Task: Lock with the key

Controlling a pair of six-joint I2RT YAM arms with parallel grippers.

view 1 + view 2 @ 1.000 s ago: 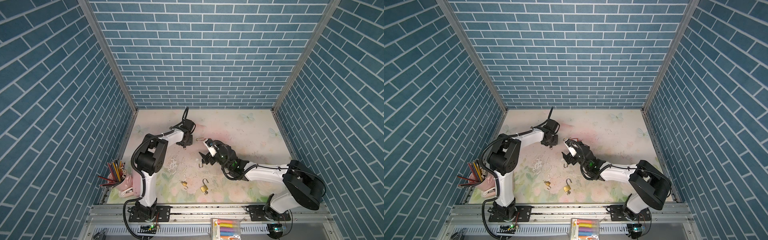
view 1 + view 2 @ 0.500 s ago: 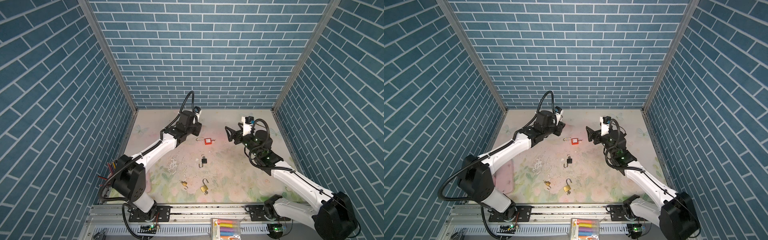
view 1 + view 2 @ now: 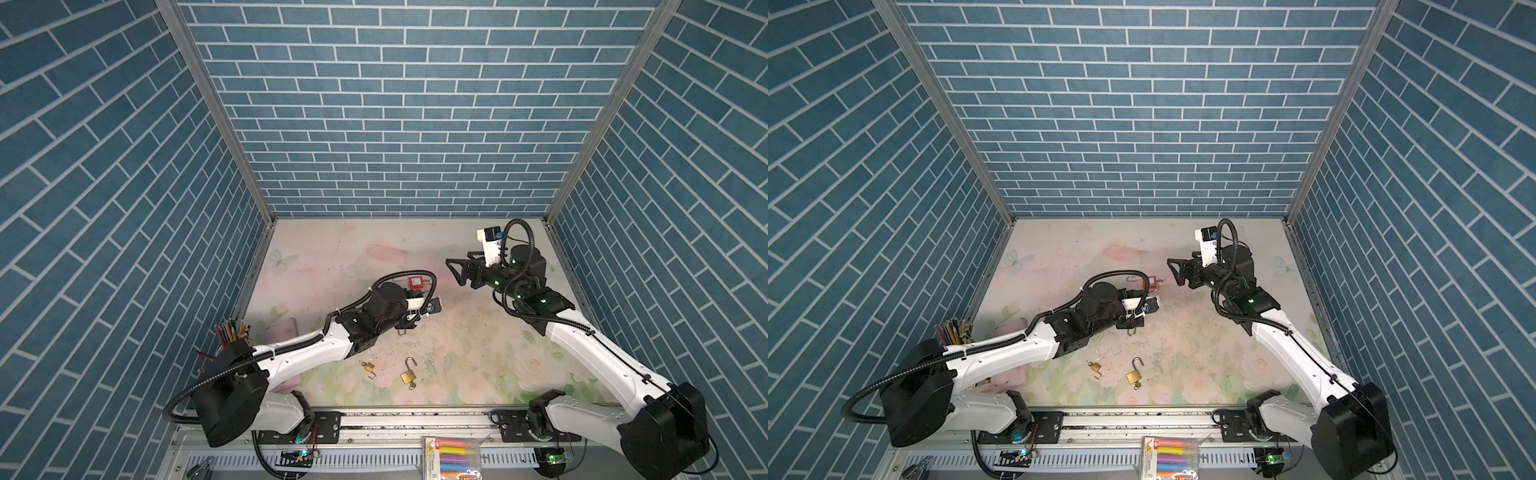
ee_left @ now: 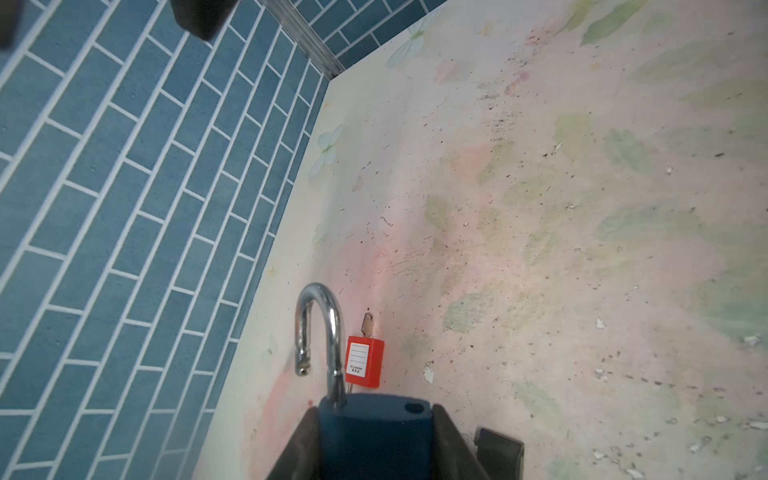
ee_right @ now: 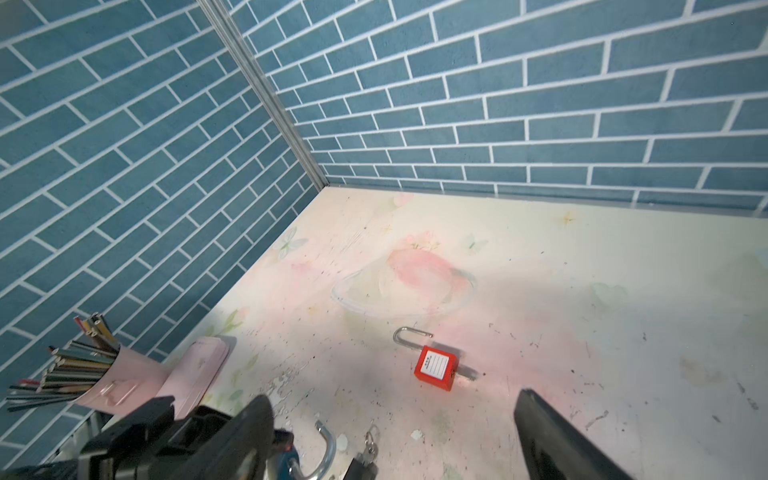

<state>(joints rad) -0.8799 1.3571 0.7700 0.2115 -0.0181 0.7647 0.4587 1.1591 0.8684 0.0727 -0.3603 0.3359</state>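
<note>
Pink cup [image 5: 126,376] holds coloured pencils [image 5: 75,365]; left hand [image 4: 376,457] clamps blue padlock [image 4: 370,422].

Right end effector [image 3: 1172,272] (jaws apart)

Left gripper [image 4: 376,449] was up beside the red padlock [image 3: 415,283] half a second ago; it has since drawn back toward the middle of the table [image 3: 332,257]. It is now clamped on the body of the blue padlock [image 4: 370,424], which it already held then. Right gripper [image 3: 454,272], a second ago low over the black padlock mid-table, has pulled away to the back right, jaws wide and holding nothing.
</note>
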